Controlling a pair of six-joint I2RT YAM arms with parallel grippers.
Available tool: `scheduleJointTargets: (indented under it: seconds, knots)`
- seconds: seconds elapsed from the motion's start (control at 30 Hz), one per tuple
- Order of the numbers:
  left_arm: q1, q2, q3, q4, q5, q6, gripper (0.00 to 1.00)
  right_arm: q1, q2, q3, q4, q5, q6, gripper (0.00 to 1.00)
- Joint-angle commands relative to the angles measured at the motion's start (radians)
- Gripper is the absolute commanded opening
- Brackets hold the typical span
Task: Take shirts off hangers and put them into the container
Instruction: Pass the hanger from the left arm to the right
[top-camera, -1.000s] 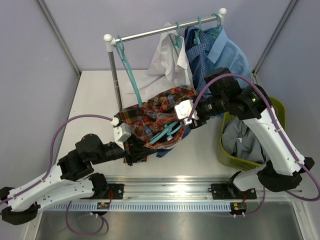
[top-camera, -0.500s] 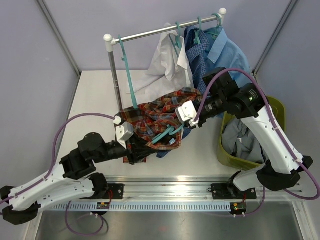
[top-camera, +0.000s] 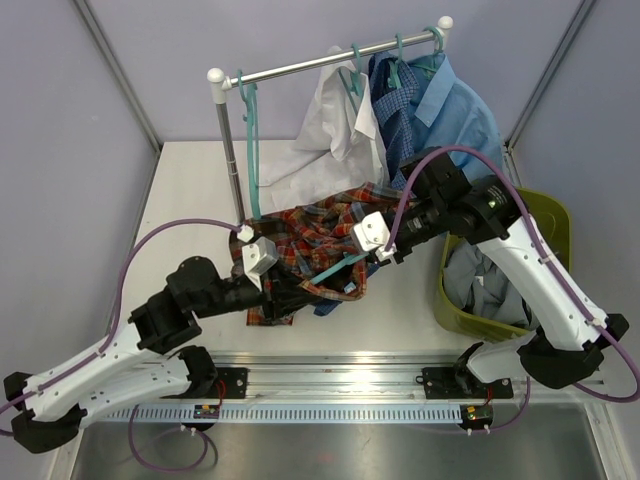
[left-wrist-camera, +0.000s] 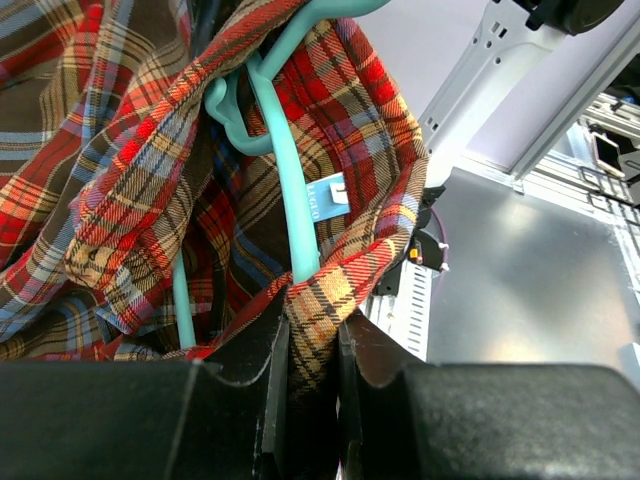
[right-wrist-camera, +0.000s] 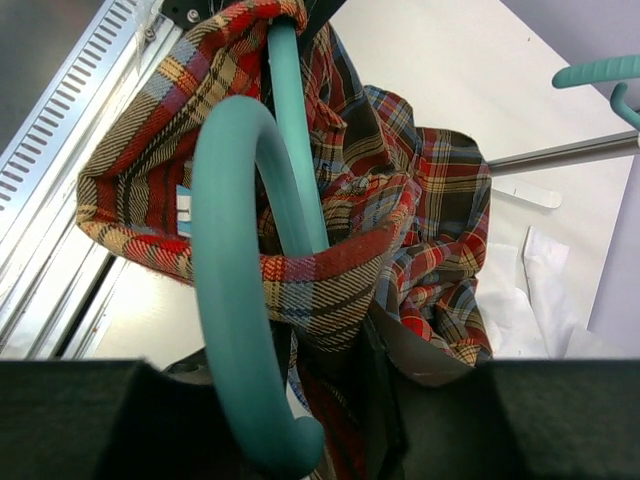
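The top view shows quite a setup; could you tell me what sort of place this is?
Probably a robot lab cell staged for laundry: plain panels enclose a white table, a clothes rail holds shirts, and a green basket sits beside a robot arm.

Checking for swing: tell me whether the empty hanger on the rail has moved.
Yes. The empty hanger swung left, its lower end now nearer the upright post.

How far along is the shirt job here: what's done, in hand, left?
Done: a grey shirt lies in the container, and one bare hanger hangs on the rail. In hand: the plaid shirt, off the rail with its hanger inside; the left pincer pinches its fabric, the right pincer is at the hanger's hook, grip unclear. Left: the white shirt, dark check shirt and light blue shirt hang on the rail.
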Motion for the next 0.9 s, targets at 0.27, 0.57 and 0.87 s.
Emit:
scheduleJointTargets:
  seconds: [0.27,0.57,0.87]
  knots:
    - [0.035,-0.062,0.035,0.216,0.042,-0.043,0.0,0.016,-0.049,0.004,-0.186,-0.006,0.044,0.0]
    - [0.038,-0.093,0.073,0.076,-0.151,-0.047,0.34,0.016,-0.05,0.03,-0.166,0.103,0.157,0.0]
    - [0.038,-0.07,0.247,-0.325,-0.665,-0.212,0.99,0.016,-0.08,-0.133,0.033,0.37,0.343,0.0]
